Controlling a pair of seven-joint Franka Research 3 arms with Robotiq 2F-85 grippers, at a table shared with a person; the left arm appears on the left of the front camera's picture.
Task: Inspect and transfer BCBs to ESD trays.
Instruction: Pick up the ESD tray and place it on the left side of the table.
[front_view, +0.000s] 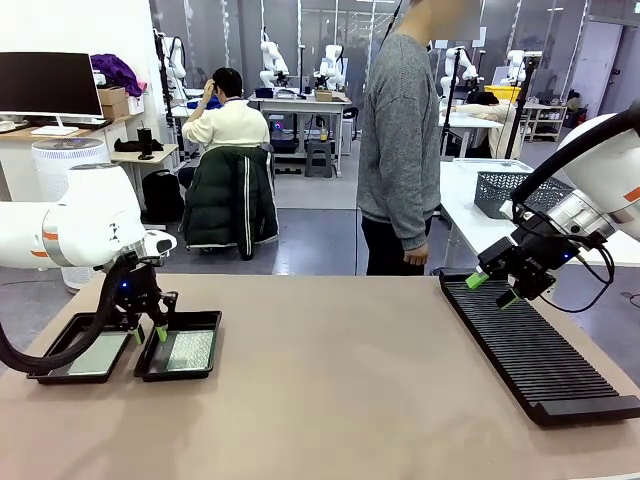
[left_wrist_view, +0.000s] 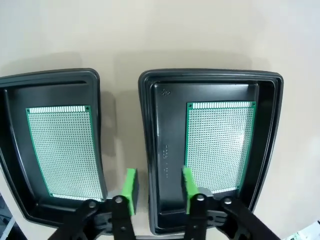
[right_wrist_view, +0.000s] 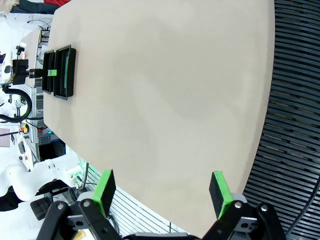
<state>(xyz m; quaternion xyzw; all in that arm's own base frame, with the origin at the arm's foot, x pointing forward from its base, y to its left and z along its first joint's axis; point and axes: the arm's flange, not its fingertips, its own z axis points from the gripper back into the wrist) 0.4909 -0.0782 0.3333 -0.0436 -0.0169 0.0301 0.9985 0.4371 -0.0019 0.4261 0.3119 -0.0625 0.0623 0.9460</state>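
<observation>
- Two BCBs lie flat, one in each ESD tray: in my left wrist view one BCB (left_wrist_view: 61, 150) sits in the tray at nine o'clock (left_wrist_view: 15, 85), the other BCB (left_wrist_view: 220, 145) in the tray at three o'clock (left_wrist_view: 265, 80).
- The two trays stand side by side, just apart, a strip of bare tabletop (left_wrist_view: 120, 130) between them; in the front view they sit near the tabletop's left edge (front_view: 205, 318).
- My left pincer (left_wrist_view: 159, 185) hangs open and empty above the gap between the trays, one green pad over the gap, the other over the inner floor of the three o'clock tray.
- My right pincer (right_wrist_view: 162, 192) is open too, gripping nothing, poised over the far end of the long black slotted rack (front_view: 530, 350); I make out no boards in its slots.
- My judgement: both boards look placed, so the step is inspection and a clean retreat. I would lift the left pincer straight up, keeping the pads off the tray rims so neither tray is nudged.
- Each board seems to lie square, close up against the right-hand wall of its tray.
- A person (front_view: 400, 140) stands at the far side, a hand hanging by the edge.
- Writing: small embossed marks show on the three o'clock tray's floor, too small to read. No brand is legible.
</observation>
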